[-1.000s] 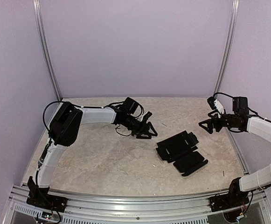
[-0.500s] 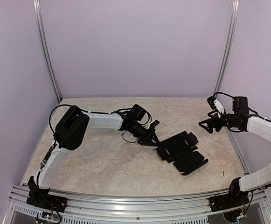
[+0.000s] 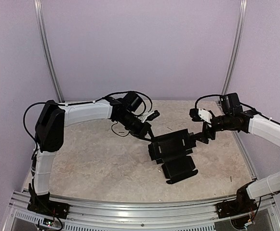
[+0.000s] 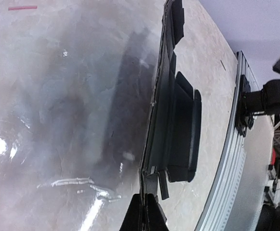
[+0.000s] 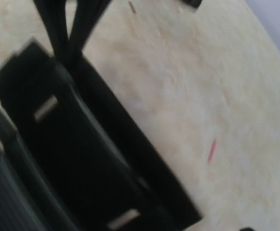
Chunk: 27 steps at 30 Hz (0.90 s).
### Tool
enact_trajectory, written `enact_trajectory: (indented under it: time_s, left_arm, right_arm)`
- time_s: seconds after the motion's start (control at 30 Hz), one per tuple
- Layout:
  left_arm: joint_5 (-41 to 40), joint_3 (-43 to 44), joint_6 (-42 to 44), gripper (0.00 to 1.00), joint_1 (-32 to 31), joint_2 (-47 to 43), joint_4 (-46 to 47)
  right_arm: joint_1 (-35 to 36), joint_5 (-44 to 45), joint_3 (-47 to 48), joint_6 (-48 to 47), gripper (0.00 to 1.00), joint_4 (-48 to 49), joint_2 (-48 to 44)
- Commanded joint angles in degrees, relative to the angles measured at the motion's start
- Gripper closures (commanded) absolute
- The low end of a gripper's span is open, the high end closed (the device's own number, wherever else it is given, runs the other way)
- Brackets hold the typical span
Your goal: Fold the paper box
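Note:
The paper box [image 3: 173, 145] is a flat black cardboard sheet with flaps and slots in the middle of the table. My left gripper [image 3: 152, 140] is shut on a tab at its left edge. In the left wrist view the paper box [image 4: 176, 125] shows edge-on, running up from my closed left gripper [image 4: 147, 214], with one flap folded off to the right. My right gripper [image 3: 196, 138] points at the box's right end, close to it. In the blurred right wrist view the paper box [image 5: 82, 159] fills the left half, and the gripper's jaws seem spread wide.
An aluminium rail [image 4: 231, 144] runs along the table's near edge, with the right arm's base [image 4: 270, 96] on it. Lilac walls [image 3: 140, 48] close off the back and sides. A small red mark [image 5: 211, 150] lies on the beige tabletop beside the box.
My left gripper moved right to the box, shut on its left edge and drew it slightly leftward. My right arm swung in from the right wall to the box's right end.

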Motion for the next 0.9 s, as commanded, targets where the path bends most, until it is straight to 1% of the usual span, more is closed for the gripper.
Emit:
enact_trajectory:
  time_s: [0.0,0.03,0.1,0.17,0.27,0.37,0.5,0.6,0.73,0.8,0.87]
  left_arm:
    - [-7.5,-8.4,16.5,1.0,-1.2,-9.6,-7.2]
    - [-8.2,-10.4,18.2,1.0,-1.5,-11.8,-6.8]
    - [-8.5,-13.8,22.7,0.96,-2.3,-14.5,-5.8]
    - [-9.6,-17.3,25.5,0.96,-3.4,-17.6,-3.3]
    - [-11.8,-19.0,26.0,0.97,-4.0,-20.4,-1.5]
    - [-14.3,-18.9,25.6,1.0,-4.4,-20.7,-0.6]
    - [-17.6,-20.6,25.7,1.0,-5.2,-21.6,2.7]
    - [-21.6,-22.7,26.0,1.0,-6.1,-22.4,6.6]
    - [-23.3,-25.6,25.6,1.0,-6.5,-24.4,11.7]
    - [-23.5,-26.4,25.5,1.0,-6.5,-24.8,13.0]
    - [-23.5,-26.8,25.5,1.0,-6.5,-25.2,13.8]
  right_arm:
    - [3.2,2.1,8.2,-7.4,0.12,-6.5,4.0]
    - [4.2,2.5,9.6,-8.4,0.13,-7.3,4.9]
    - [6.1,3.3,12.5,-10.3,0.15,-9.2,8.4]
    - [7.8,2.6,15.4,-11.3,0.18,-11.6,11.6]
    - [10.3,0.8,20.2,-11.4,0.22,-15.9,15.9]
    - [12.8,-1.2,24.0,-11.0,0.27,-19.8,19.2]
    - [13.4,-6.4,26.2,-8.6,0.29,-23.1,22.2]
    - [13.5,-8.2,27.3,-8.5,0.32,-26.5,24.3]
    - [14.1,-8.2,26.9,-8.3,0.4,-27.8,26.5]
    - [14.3,-7.7,25.8,-6.7,0.43,-25.9,26.6]
    - [14.4,-7.1,24.7,-5.5,0.5,-23.9,26.5]
